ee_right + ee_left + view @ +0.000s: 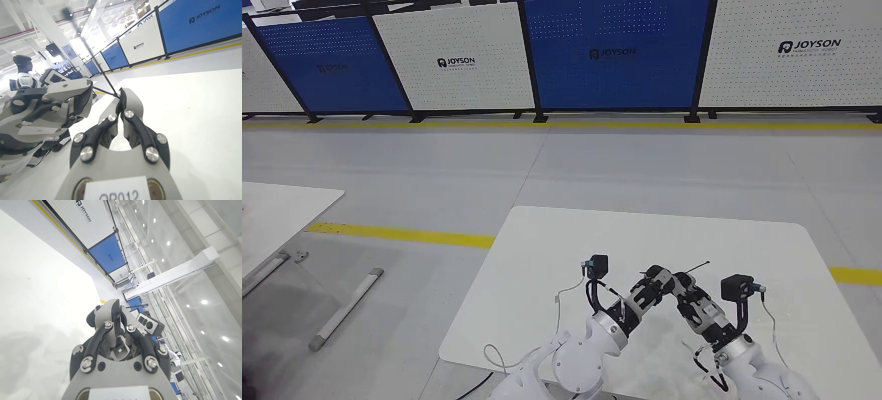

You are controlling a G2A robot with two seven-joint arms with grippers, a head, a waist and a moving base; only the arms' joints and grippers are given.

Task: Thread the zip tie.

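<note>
The two grippers meet tip to tip above the near part of the worktop (562, 270). The right gripper (119, 95) pinches the zip tie (106, 79), whose long end slants up to the far right. A short stretch runs left into the closed left gripper (119, 310).

You had the zip tie (92, 56), a thin black strap, held above the table's near middle. It bent sharply at the right gripper (119, 94). A short leg ran to the left gripper (119, 308), and the long leg projected far-right.
</note>
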